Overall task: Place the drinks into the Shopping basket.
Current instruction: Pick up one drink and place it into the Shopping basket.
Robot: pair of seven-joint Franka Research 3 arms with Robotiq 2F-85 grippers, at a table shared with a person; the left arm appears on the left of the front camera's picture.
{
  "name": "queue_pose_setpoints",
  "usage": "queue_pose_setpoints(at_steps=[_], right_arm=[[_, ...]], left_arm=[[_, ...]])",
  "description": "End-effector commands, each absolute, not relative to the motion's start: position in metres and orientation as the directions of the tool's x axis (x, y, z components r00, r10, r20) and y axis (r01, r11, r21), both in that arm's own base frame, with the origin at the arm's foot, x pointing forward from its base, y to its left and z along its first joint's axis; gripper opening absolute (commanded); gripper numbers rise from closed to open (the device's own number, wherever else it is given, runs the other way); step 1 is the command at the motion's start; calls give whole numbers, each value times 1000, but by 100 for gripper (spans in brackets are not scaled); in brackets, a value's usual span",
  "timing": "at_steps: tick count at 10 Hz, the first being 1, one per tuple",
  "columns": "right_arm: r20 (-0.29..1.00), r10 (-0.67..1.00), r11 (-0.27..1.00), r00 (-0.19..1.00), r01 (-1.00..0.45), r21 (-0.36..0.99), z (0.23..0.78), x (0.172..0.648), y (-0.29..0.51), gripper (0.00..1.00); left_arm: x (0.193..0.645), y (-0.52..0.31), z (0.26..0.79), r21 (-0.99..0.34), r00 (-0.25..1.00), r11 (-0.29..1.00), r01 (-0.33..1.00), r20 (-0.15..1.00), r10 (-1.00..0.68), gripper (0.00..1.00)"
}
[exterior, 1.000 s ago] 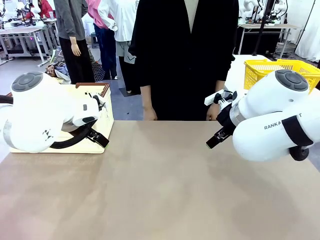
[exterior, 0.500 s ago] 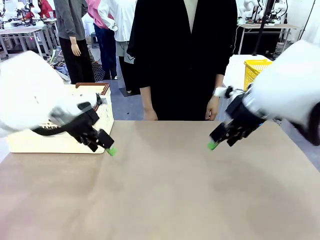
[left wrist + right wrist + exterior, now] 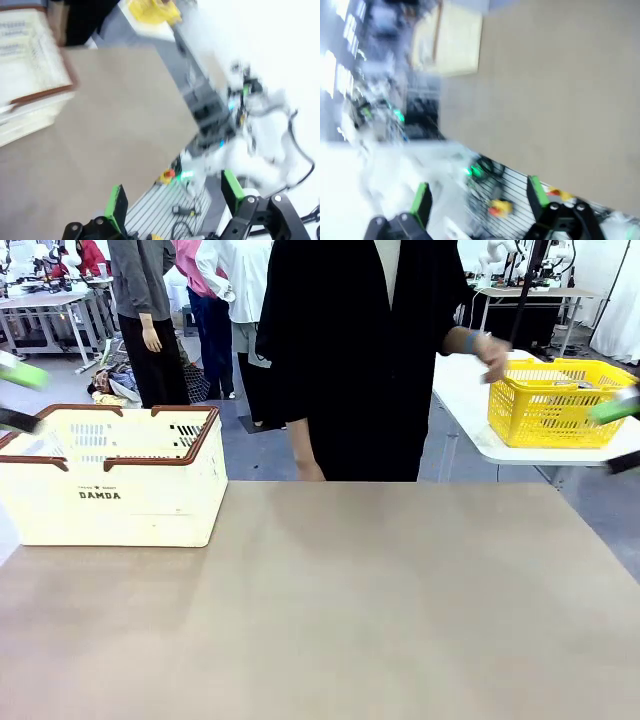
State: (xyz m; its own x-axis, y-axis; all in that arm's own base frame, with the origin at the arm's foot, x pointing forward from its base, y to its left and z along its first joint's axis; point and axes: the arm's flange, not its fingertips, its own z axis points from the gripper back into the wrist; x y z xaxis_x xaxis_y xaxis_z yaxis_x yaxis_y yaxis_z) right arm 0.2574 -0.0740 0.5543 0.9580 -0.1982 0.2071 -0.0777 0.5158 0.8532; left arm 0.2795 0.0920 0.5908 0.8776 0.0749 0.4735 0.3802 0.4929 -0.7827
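The cream Shopping basket (image 3: pixel 110 475) with a brown rim stands at the table's far left, "DAMDA" on its side. The drinks are out of view. My left gripper (image 3: pixel 15 398) is raised at the picture's left edge, above the basket's left end, jaws open with nothing between them. My right gripper (image 3: pixel 620 435) hangs open at the right edge, in front of the yellow basket. The left wrist view, blurred, looks past the open left gripper (image 3: pixel 175 197) at the table and the Shopping basket (image 3: pixel 30 75). The right gripper (image 3: pixel 480 196) is open too, with the Shopping basket (image 3: pixel 455 40) far off.
A yellow mesh basket (image 3: pixel 548 400) sits on a white side table at the right. The person in black stands at the far edge, one hand (image 3: pixel 492 352) at the yellow basket's rim. The brown tabletop (image 3: pixel 330 600) is bare.
Both arms swung up and outward from over the table to the picture's edges. The person's hand rose from the table edge to the yellow basket.
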Motion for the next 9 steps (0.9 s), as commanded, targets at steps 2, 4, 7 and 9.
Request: queue_pose_setpoints(at_steps=[2, 4, 7, 9], right_arm=[[144, -519, 270, 843, 1, 963, 492, 213, -193, 100], [101, -639, 172, 762, 14, 985, 460, 194, -228, 100], [74, -639, 202, 766, 74, 977, 479, 180, -250, 100], [74, -639, 202, 766, 74, 977, 479, 180, -250, 100]], left_arm=[[297, 208, 530, -908, 861, 370, 197, 341, 377, 100], [300, 234, 507, -942, 831, 311, 124, 270, 487, 100], [275, 249, 499, -932, 830, 348, 104, 274, 486, 100], [275, 249, 499, -932, 830, 348, 104, 274, 486, 100]])
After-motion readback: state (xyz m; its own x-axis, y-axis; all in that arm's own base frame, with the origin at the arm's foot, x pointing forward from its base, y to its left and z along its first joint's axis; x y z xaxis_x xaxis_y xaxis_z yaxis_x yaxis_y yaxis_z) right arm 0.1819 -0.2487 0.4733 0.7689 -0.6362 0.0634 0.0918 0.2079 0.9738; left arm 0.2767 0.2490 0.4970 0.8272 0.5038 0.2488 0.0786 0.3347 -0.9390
